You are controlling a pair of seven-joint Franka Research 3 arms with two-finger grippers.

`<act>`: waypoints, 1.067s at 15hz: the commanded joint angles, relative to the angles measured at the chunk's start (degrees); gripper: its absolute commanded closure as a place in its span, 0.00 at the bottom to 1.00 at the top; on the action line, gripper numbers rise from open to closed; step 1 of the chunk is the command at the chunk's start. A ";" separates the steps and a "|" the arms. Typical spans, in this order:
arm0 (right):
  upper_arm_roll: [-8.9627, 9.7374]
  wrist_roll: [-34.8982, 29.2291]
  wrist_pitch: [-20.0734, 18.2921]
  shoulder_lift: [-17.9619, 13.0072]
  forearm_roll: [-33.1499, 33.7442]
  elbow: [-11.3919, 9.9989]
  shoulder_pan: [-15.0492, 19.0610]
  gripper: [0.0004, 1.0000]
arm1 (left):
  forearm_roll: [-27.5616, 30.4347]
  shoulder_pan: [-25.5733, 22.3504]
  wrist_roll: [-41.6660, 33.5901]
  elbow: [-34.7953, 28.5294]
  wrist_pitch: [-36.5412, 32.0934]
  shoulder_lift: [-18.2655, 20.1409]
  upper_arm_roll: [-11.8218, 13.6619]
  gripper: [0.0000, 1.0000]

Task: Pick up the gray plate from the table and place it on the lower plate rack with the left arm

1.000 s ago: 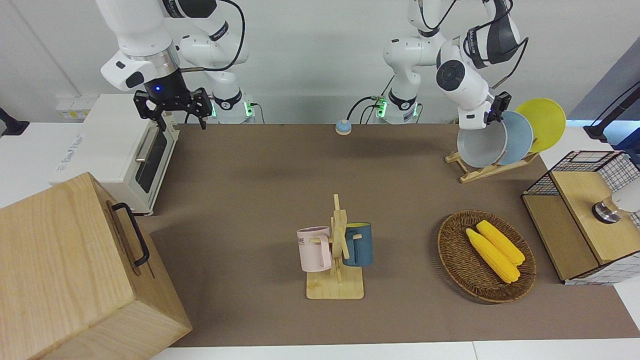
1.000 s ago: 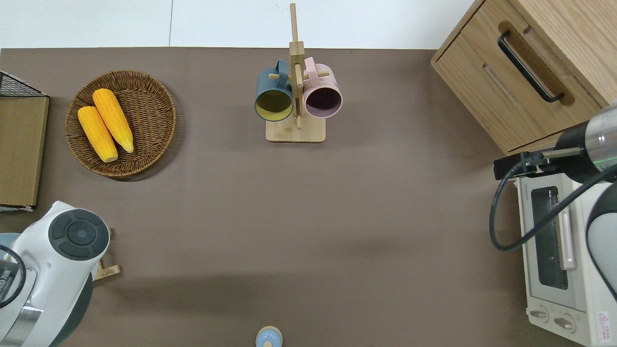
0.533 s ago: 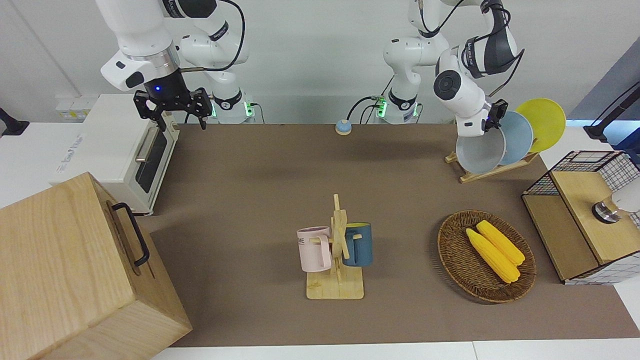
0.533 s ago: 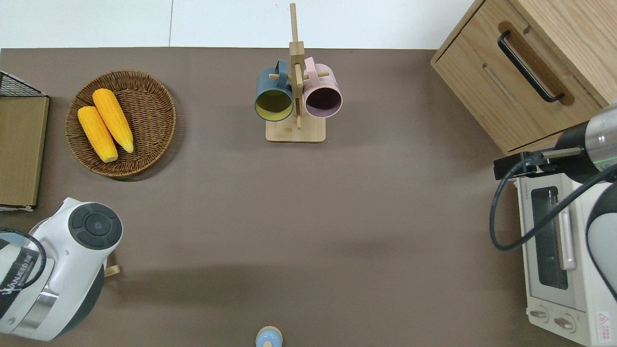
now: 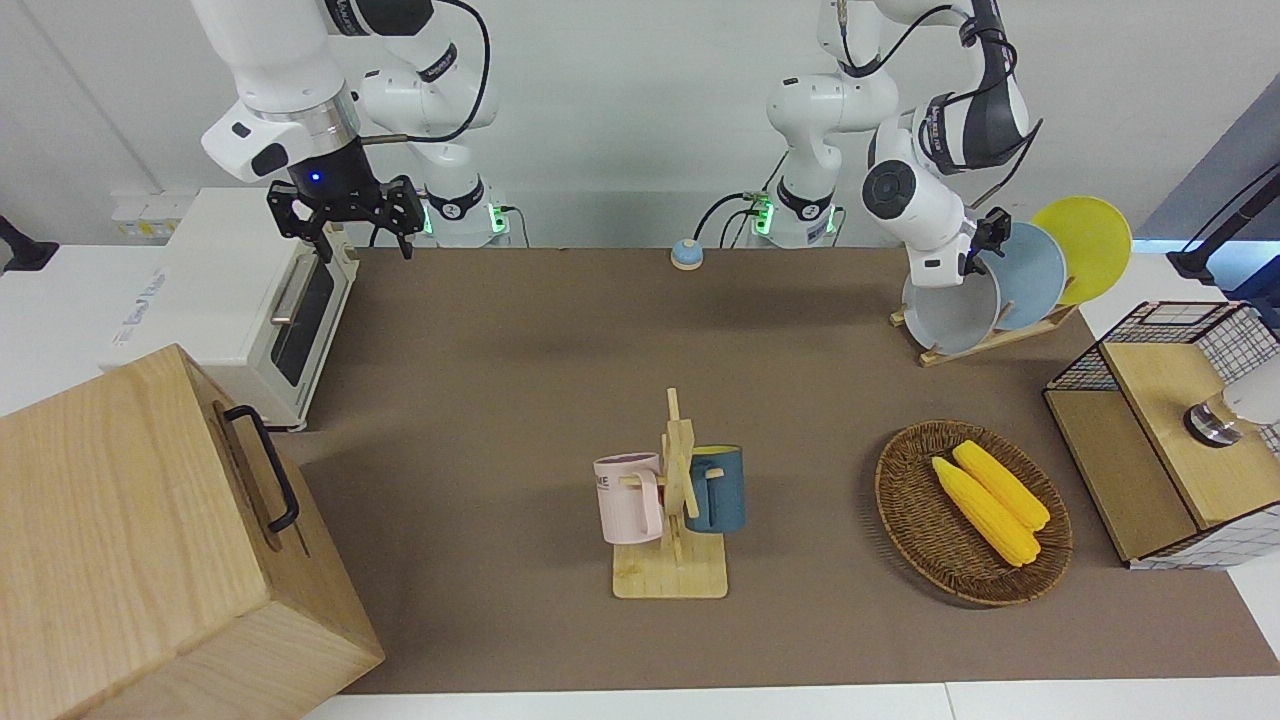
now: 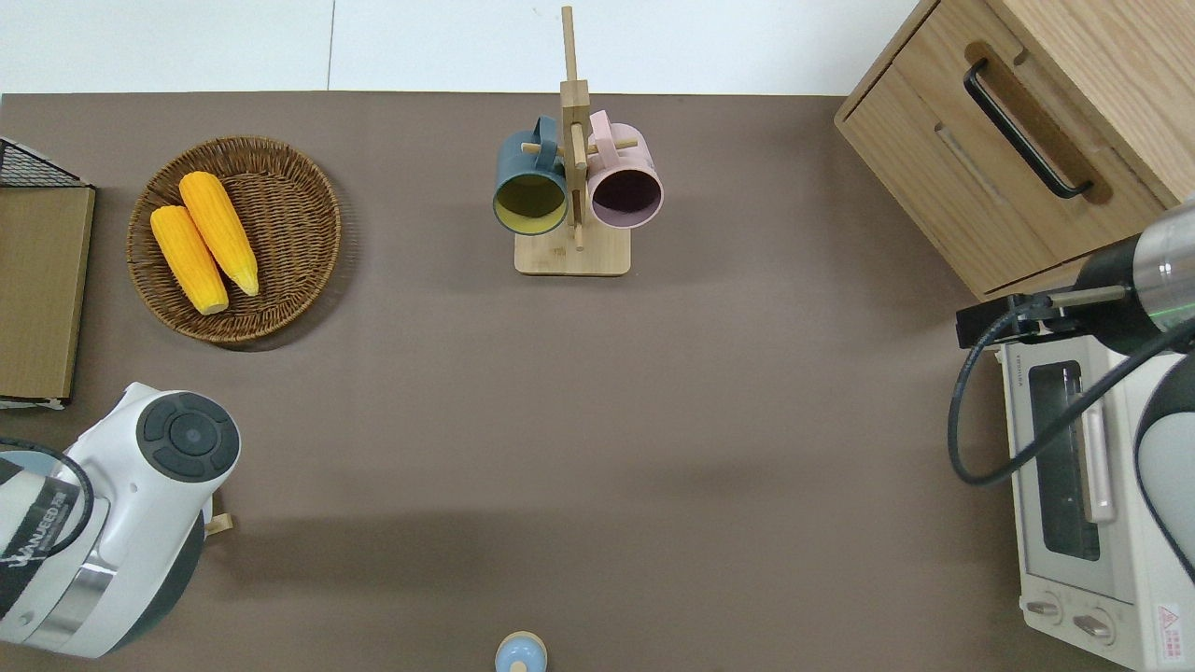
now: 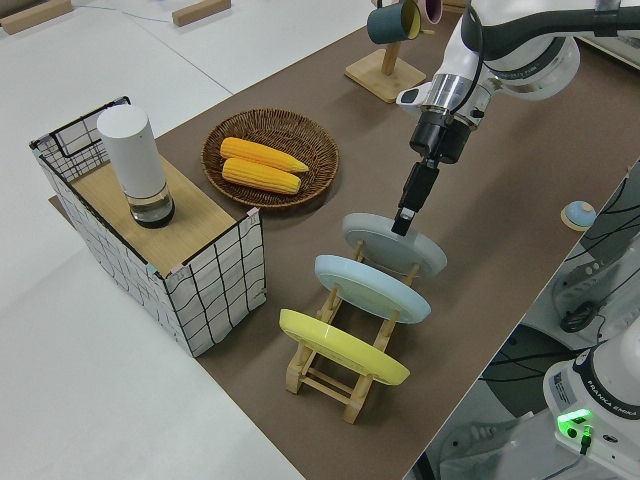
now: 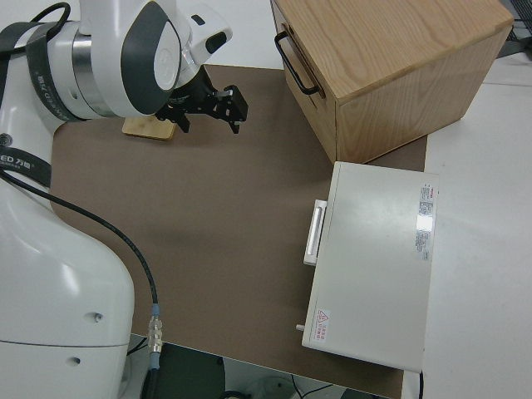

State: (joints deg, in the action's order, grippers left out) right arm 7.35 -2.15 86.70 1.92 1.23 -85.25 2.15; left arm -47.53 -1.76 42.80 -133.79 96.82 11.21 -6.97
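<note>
The gray plate [image 5: 945,310] [image 7: 385,240] leans in the lowest slot of the light-wood plate rack [image 5: 985,340] [image 7: 330,375], at the left arm's end of the table [image 5: 520,380]. My left gripper [image 5: 985,240] [image 7: 402,222] is opening at the plate's upper rim. A light blue plate [image 7: 370,288] and a yellow plate [image 7: 340,345] fill the higher slots beside it. In the overhead view the left arm hides the plate and most of the rack. The right arm is parked with its gripper [image 5: 345,215] open.
A wicker basket with two corn cobs [image 5: 970,510] and a wire crate [image 5: 1170,430] lie farther from the robots than the rack. A mug stand [image 5: 675,520] stands mid-table. A toaster oven [image 5: 230,300] and a wooden cabinet [image 5: 130,540] sit at the right arm's end.
The left arm has lowered the gray plate and drawn it slightly toward the table's middle, so it now sits deeper in the lowest slot. The right arm has not moved.
</note>
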 commanded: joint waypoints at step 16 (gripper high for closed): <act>1.17 -0.84 -0.92 0.54 0.17 1.14 1.27 0.02 | 16.22 4.84 -0.87 11.52 1.18 -2.76 -1.03 0.00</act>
State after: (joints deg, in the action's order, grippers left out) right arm 7.35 -2.15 86.70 1.92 1.23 -85.25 2.15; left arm -36.13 1.41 42.69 -127.25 98.28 10.99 -8.16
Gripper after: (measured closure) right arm 0.013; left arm 0.000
